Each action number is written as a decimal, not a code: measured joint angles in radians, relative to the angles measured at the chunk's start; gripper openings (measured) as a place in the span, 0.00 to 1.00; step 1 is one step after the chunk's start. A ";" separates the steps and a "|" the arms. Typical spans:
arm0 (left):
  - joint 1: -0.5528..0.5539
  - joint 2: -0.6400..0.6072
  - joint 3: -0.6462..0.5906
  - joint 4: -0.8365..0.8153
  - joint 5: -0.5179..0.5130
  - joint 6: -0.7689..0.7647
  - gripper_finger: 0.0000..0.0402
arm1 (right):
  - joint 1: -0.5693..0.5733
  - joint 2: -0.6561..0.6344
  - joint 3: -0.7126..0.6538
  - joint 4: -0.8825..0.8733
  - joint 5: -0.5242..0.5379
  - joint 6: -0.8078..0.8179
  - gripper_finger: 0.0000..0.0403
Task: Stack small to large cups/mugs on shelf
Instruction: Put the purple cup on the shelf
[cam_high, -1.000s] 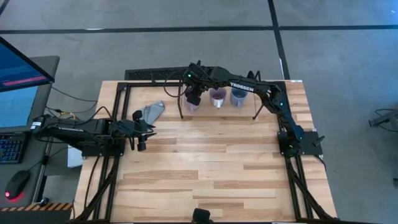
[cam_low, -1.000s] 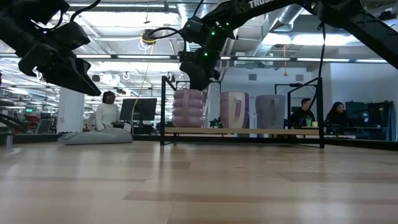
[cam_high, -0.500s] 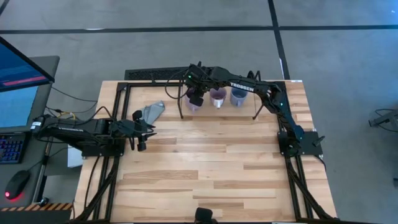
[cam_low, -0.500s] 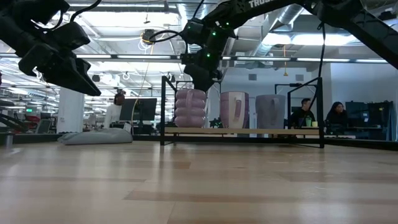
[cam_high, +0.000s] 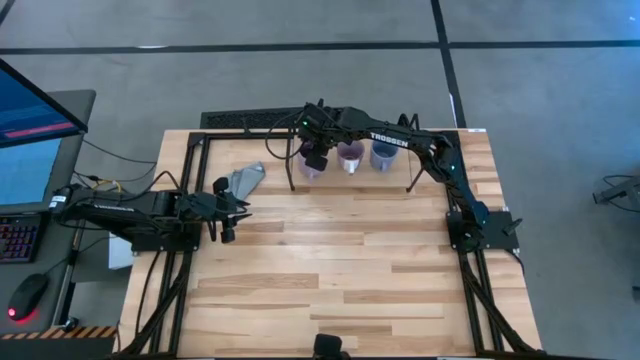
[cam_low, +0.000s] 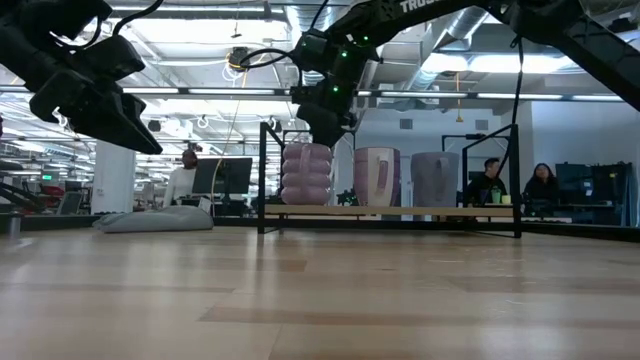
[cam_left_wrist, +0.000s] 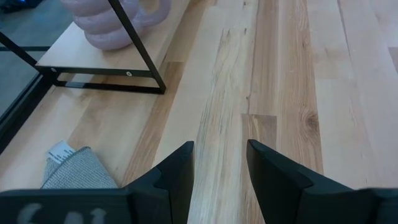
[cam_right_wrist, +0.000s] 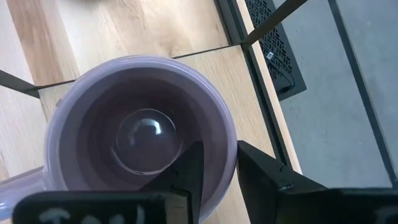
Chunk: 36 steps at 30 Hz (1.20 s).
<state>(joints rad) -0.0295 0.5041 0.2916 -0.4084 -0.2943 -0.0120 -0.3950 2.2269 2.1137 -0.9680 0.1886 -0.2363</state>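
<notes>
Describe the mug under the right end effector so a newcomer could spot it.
Find the black-framed shelf at the table's far edge, holding three mugs. The pale lilac mug stands at its left-arm end, under the right end effector; only it has bulging stacked rings.
</notes>
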 joint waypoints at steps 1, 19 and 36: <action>0.000 0.000 0.000 0.000 0.000 0.000 0.35 | 0.000 0.000 0.000 0.000 0.000 0.000 0.28; 0.000 0.000 0.000 0.000 0.000 0.000 0.35 | 0.000 0.000 0.000 -0.023 0.034 -0.026 0.28; 0.000 0.000 0.000 0.000 0.000 0.000 0.35 | 0.001 0.000 0.000 -0.022 0.042 -0.010 0.28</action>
<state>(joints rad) -0.0292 0.5039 0.2916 -0.4088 -0.2943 -0.0118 -0.3943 2.2269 2.1139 -0.9898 0.2306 -0.2464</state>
